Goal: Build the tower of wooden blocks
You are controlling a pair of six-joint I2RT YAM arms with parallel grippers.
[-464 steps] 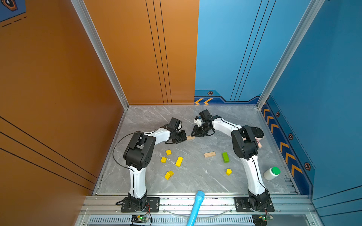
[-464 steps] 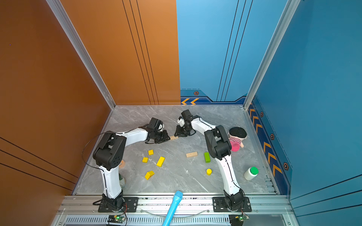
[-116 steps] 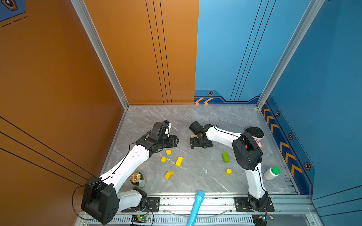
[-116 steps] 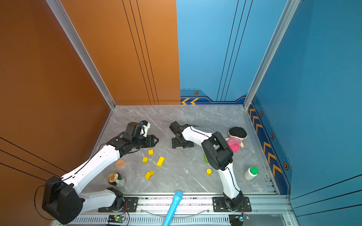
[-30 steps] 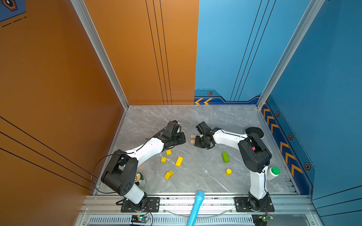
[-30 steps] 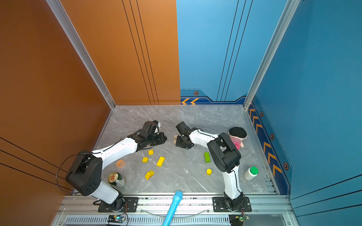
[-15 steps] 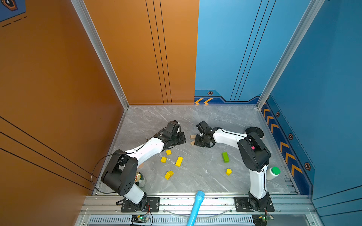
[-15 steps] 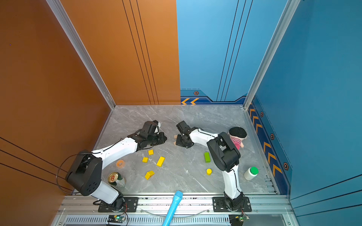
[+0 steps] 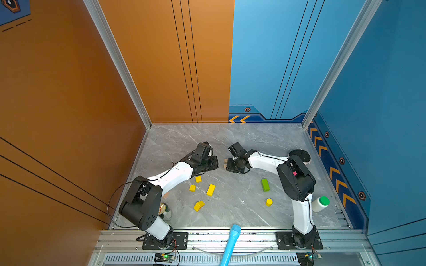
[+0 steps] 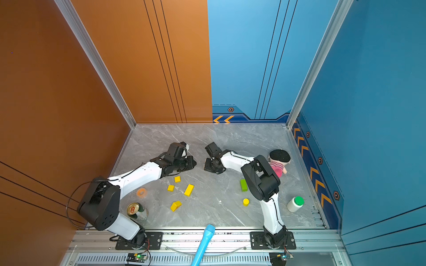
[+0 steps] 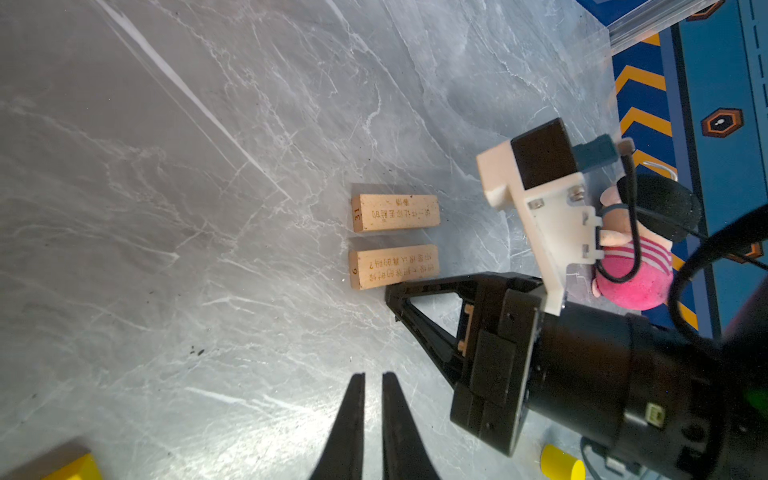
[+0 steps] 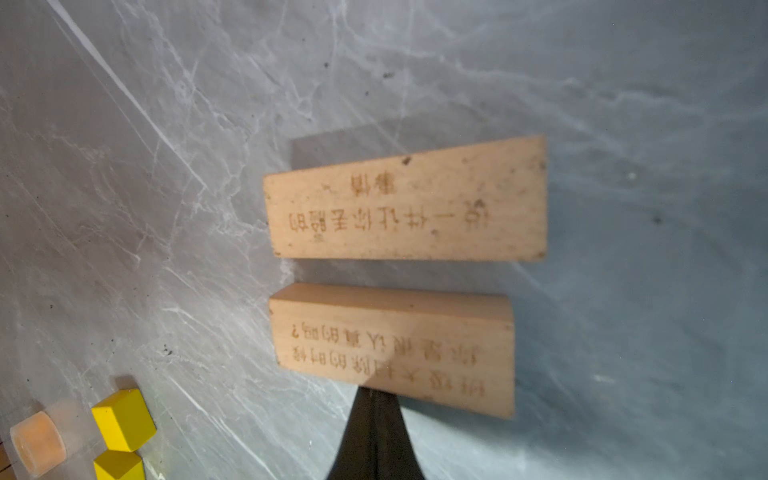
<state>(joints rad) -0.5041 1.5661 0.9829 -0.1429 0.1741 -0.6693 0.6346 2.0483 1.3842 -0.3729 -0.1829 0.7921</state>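
The right gripper point(image 12: 373, 405), closed and empty, touches the nearer tan plank point(image 12: 390, 345) on its long side, second plank point(image 12: 407, 208) parallel beyond; left gripper point(image 11: 373, 380), almost closed, empty, sits farther.

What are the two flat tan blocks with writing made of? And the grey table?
The two flat tan blocks look like bare, unpainted wood: pale matt faces, small specks, dark characters burnt or printed in. The grey table looks like polished marble or a marble-print sheet: white veins, soft glare; I cannot tell which.
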